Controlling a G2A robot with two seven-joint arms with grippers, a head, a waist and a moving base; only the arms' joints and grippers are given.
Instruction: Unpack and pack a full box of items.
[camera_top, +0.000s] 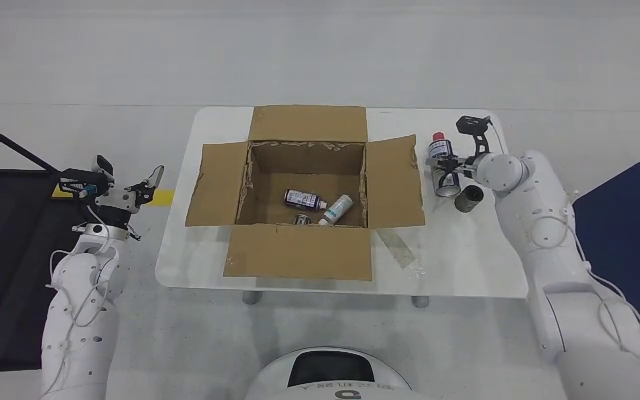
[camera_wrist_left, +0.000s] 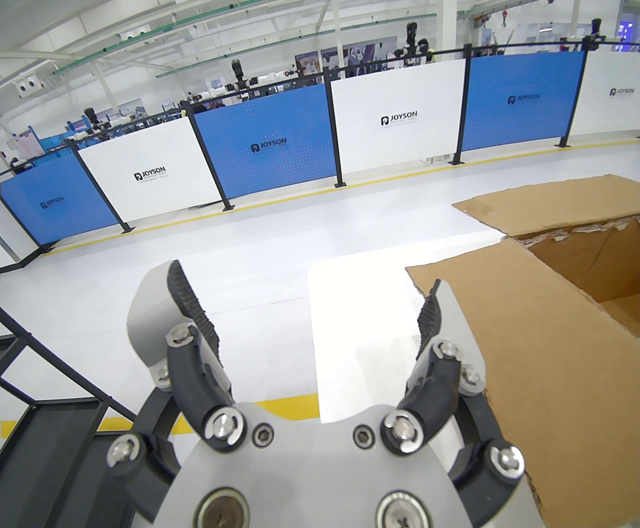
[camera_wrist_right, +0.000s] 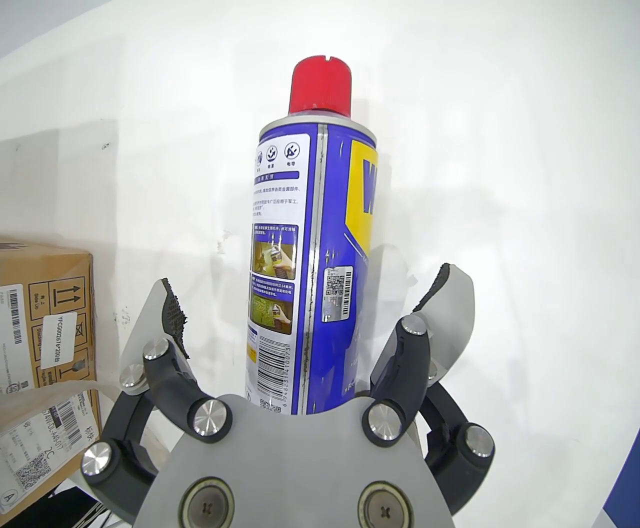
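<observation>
An open cardboard box (camera_top: 305, 185) stands mid-table with its flaps spread. Inside lie a dark bottle with a white label (camera_top: 305, 199), a white bottle (camera_top: 337, 209) and a small item (camera_top: 301, 218). A blue and yellow spray can with a red cap (camera_wrist_right: 310, 225) lies on the table to the right of the box (camera_top: 437, 148). My right gripper (camera_wrist_right: 308, 290) is open around the can's lower part, its fingers apart from it (camera_top: 447, 172). My left gripper (camera_wrist_left: 304, 285) is open and holds nothing, out past the table's left edge (camera_top: 127, 188), beside the box's left flap (camera_wrist_left: 525, 325).
A grey cylinder (camera_top: 468, 200) lies by the right wrist. A clear plastic strip (camera_top: 395, 245) lies on the white table (camera_top: 470, 270) in front of the box's right flap. A black frame (camera_top: 20, 250) stands on the floor at the left. The box's labelled side (camera_wrist_right: 40, 320) is near the right gripper.
</observation>
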